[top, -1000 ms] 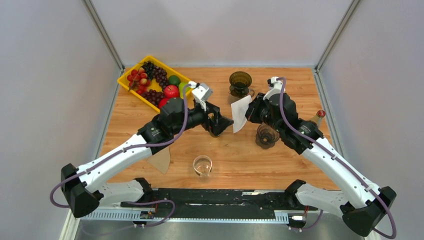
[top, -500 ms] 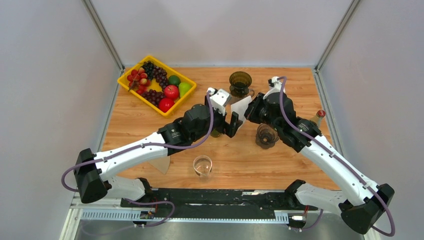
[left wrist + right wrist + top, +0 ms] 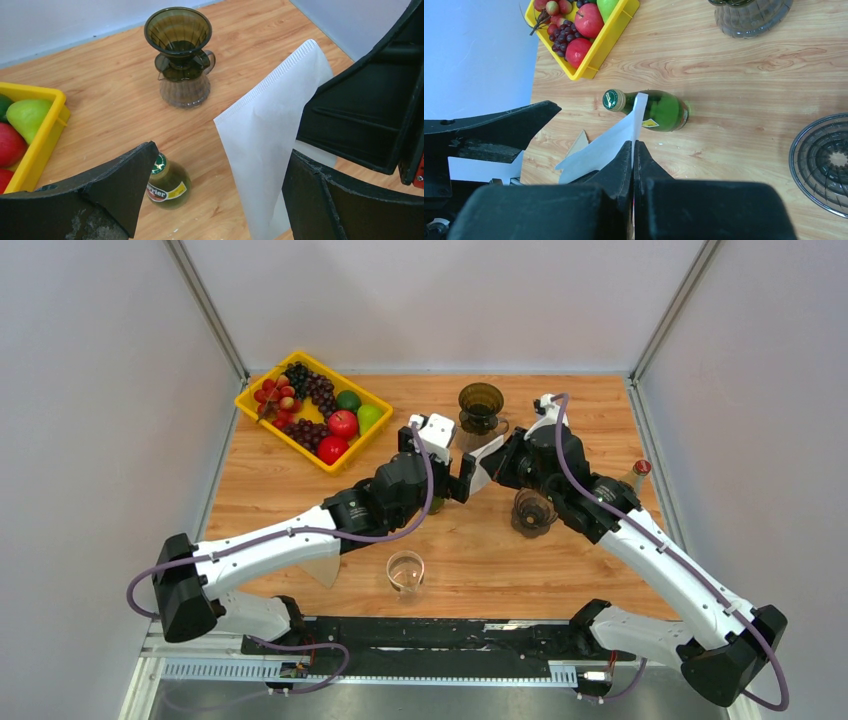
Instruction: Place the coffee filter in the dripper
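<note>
We see the right gripper (image 3: 633,150) with its black plastic fingers pressed flat together on the coffee filter (image 3: 599,150). They pinch one edge of the paper, so the sheet sticks out past the tips. The left gripper (image 3: 222,157) faces it with its fingers (image 3: 345,200) spread wide. These are matte black wedges, scuffed pale along their edges. The filter hangs in the gap between them, close against the right-hand finger, though we cannot tell whether it touches.

The filter is thin, white, smooth paper, folded flat into a fan shape. A fine crimped seam runs along its upper slanted edge. It is held upright in the air above the wooden table (image 3: 600,410), between the two grippers, and in no dripper.

Beyond it, towards the back of the table, stands the dripper (image 3: 177,32). It is a dark, smoky, translucent cone with ribs inside and a small handle, and it sits on a ribbed glass server (image 3: 182,90). A second dripper (image 3: 533,510) of the same dark ribbed make stands on the table close by the right arm.

Under the filter a green glass bottle (image 3: 167,182) stands upright, showing its cap and label. To the left is a yellow plastic tray (image 3: 45,135) of fruit.
</note>
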